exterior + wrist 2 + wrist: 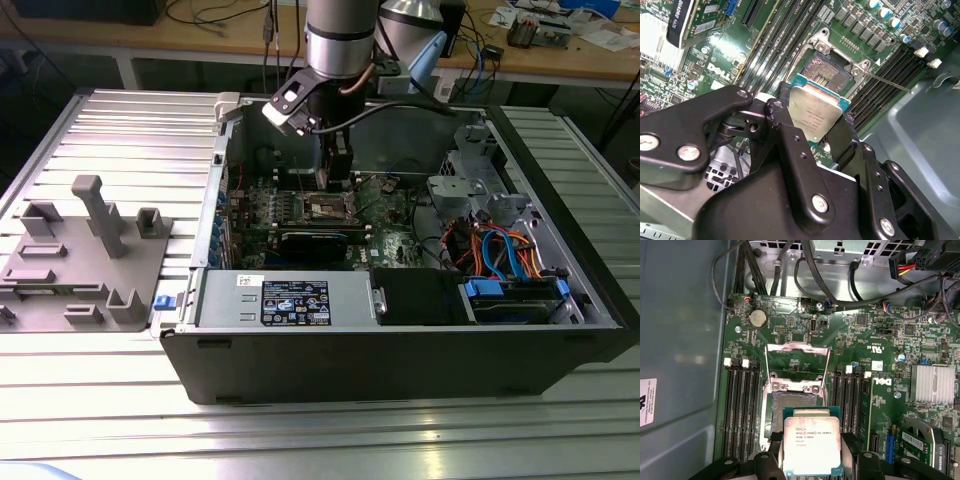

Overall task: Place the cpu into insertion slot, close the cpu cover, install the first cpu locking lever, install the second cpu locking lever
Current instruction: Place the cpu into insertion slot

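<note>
A ribbed metal table (110, 130) carries an open computer case (400, 365), with cluttered wooden benches behind it. The arm reaches down into the case, and the gripper (335, 172) hangs over the green circuit board (880, 365).

The jaws are clenched on the cpu (811, 447), one finger pressing on each of two opposite edges. Its silvery top face is turned toward both wrist cameras, and it shows again in the second wrist view (816, 115). The chip looks level in the grip and clear of the board, not seated.

Just beyond the jaws lies the insertion slot (792, 407), its dark centre bare and partly hidden behind the chip. Past the slot, further from the jaws, the cpu cover (796, 365) is swung open and lies back on its hinge. A thin metal lever (890, 83) juts free from a corner of the socket, unlatched as far as I can judge. Rows of long dark memory slots (742, 410) flank the socket on both sides of the jaws.

Further out, well apart from the jaws, a grey power supply box (285, 300) fills the near side of the case.

As I read it, no step is finished: the chip is above its slot, the cover is open, and both levers remain to be closed.
</note>
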Controlling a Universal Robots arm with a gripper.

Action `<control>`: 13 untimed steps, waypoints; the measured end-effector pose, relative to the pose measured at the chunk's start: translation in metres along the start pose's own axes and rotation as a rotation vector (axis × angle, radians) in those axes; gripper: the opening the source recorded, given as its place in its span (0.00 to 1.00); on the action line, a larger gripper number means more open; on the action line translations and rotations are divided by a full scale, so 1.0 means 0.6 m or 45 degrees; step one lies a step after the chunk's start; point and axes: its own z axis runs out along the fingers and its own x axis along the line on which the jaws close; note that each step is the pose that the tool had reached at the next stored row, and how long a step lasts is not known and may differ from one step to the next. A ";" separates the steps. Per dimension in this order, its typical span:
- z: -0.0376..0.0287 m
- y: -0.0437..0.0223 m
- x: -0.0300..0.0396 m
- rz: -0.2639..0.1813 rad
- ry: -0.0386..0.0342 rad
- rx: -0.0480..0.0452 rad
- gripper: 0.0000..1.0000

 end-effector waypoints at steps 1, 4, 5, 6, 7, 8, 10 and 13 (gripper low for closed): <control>0.001 0.000 0.000 0.000 0.0000 0.000 0.54; 0.002 0.000 0.000 0.000 0.0000 0.000 0.54; 0.003 0.000 0.000 0.000 0.0000 0.000 0.54; 0.003 0.000 0.000 0.000 0.0001 0.000 0.54; 0.004 0.000 0.000 0.000 0.0000 0.000 0.54; 0.004 0.000 0.000 0.000 0.0000 0.000 0.54; 0.006 0.000 0.000 0.000 0.0000 0.000 0.54; 0.007 0.000 0.000 0.000 0.0000 0.000 0.54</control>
